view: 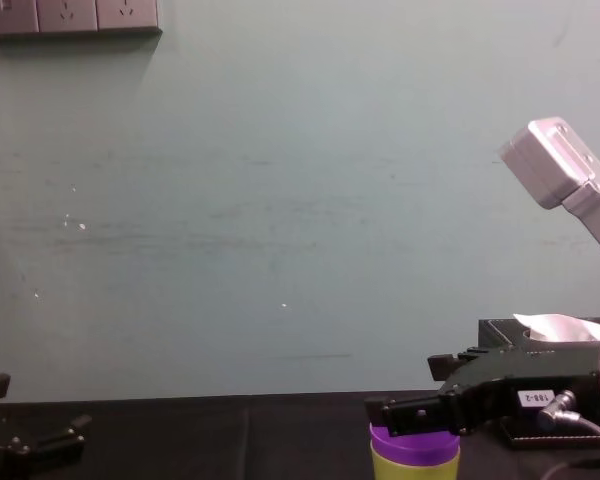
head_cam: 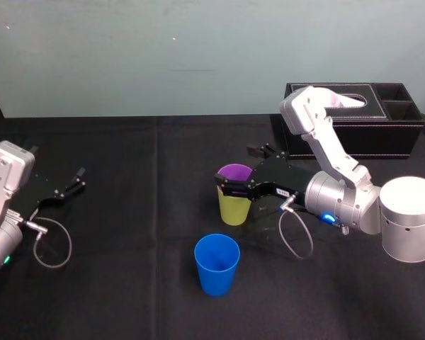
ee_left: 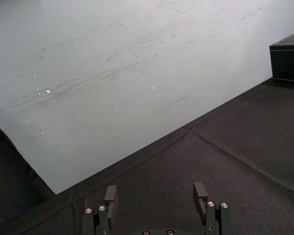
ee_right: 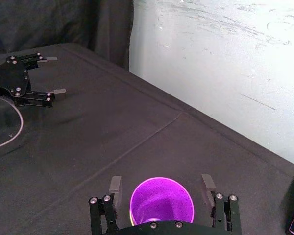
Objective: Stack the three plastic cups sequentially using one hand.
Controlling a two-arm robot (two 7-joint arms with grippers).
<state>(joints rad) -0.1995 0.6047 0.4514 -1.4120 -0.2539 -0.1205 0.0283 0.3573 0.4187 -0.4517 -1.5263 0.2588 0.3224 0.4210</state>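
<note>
The purple cup [head_cam: 235, 172] sits nested in the yellow-green cup [head_cam: 234, 207] at the table's middle. The blue cup [head_cam: 217, 264] stands alone, nearer to me and slightly left. My right gripper [head_cam: 241, 171], the labelled hand, straddles the purple cup's rim. In the right wrist view its fingers [ee_right: 115, 188] stand apart from the purple cup [ee_right: 161, 203] with a gap on each side, so the right gripper [ee_right: 161, 187] is open. The chest view shows the purple rim [view: 413, 440] above the yellow-green cup [view: 415, 465]. My left gripper [head_cam: 76, 180] rests open at the far left, holding nothing.
A black tissue box [head_cam: 354, 117] stands at the back right, behind the right arm. Black cloth covers the table [head_cam: 127, 212]. A pale wall rises just behind the table's far edge. The left gripper's cable loops on the cloth beside it.
</note>
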